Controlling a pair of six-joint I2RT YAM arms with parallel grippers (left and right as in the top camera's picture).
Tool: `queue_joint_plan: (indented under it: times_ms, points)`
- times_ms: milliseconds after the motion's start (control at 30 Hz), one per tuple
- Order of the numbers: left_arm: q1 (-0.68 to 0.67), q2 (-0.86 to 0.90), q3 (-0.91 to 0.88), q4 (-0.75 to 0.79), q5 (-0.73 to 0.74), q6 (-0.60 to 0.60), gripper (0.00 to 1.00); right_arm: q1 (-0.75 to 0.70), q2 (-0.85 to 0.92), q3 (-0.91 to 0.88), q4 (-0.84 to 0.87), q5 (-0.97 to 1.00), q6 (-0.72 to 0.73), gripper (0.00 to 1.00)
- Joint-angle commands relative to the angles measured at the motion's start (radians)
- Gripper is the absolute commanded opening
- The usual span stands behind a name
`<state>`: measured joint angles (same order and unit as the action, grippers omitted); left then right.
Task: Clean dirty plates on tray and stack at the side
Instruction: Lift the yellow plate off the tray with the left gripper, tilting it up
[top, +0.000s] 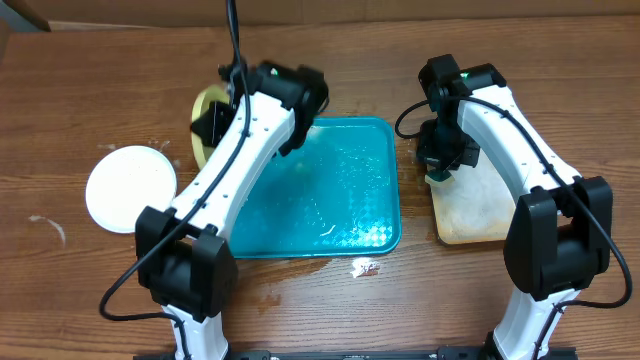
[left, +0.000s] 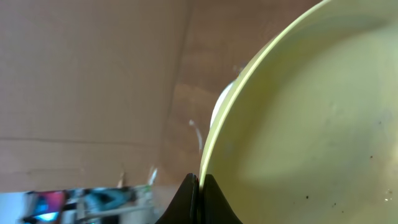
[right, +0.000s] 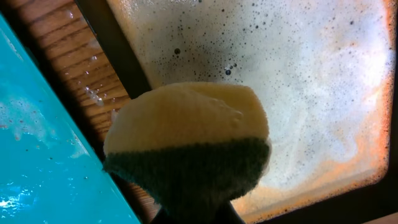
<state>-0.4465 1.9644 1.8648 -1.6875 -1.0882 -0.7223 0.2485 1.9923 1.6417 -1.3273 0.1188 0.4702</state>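
Holding yellow plate (top: 203, 108) tilted just off tray (top: 345, 225) far-left corner in left fingers (top: 216, 124), overhead; stacking step, probably, calling for lowering onto white plate (top: 130, 188) on worktop. Left wrist: pinching rim, closed tight. Right wrist: clamping sponge (right: 186, 137) in right fingers (top: 438, 168) above soapy beige tray (right: 311, 74), clear of path.

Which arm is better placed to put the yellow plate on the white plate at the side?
Left. The left gripper pinches the yellow plate by its rim, and the white plate lies on its side of the table. The right gripper holds the sponge over the foamy tray.
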Motion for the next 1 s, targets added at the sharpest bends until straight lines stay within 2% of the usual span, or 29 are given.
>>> queue_joint_plan:
  times_ms: [0, 100, 200, 367, 467, 600, 700, 967]
  points:
    - [-0.024, -0.002, 0.095, -0.002, -0.011, 0.005, 0.04, -0.003, -0.024, -0.003, 0.008, -0.003, 0.001, 0.04]
    - [-0.006, 0.007, 0.091, 0.002, 0.009, 0.001, 0.04, -0.003, -0.024, -0.003, 0.009, -0.021, 0.001, 0.04]
    - [0.01, 0.016, 0.088, -0.003, 0.017, 0.054, 0.04, -0.003, -0.024, -0.003, 0.007, -0.033, 0.001, 0.04]
    - [-0.032, -0.001, 0.089, -0.003, -0.04, 0.02, 0.04, -0.003, -0.024, -0.003, 0.007, -0.035, 0.001, 0.04]
    - [-0.034, 0.0, 0.089, -0.003, -0.016, 0.047, 0.04, -0.003, -0.024, -0.003, 0.006, -0.035, 0.001, 0.04]
    - [-0.061, -0.003, 0.089, -0.003, -0.015, 0.011, 0.04, -0.003, -0.024, -0.003, 0.006, -0.035, 0.002, 0.04]
    - [-0.072, -0.004, 0.089, -0.003, -0.026, 0.051, 0.04, -0.003, -0.024, -0.003, 0.004, -0.035, 0.002, 0.04]
    - [-0.116, -0.004, 0.089, -0.003, -0.054, 0.054, 0.04, -0.003, -0.024, -0.003, 0.003, -0.035, 0.001, 0.04]
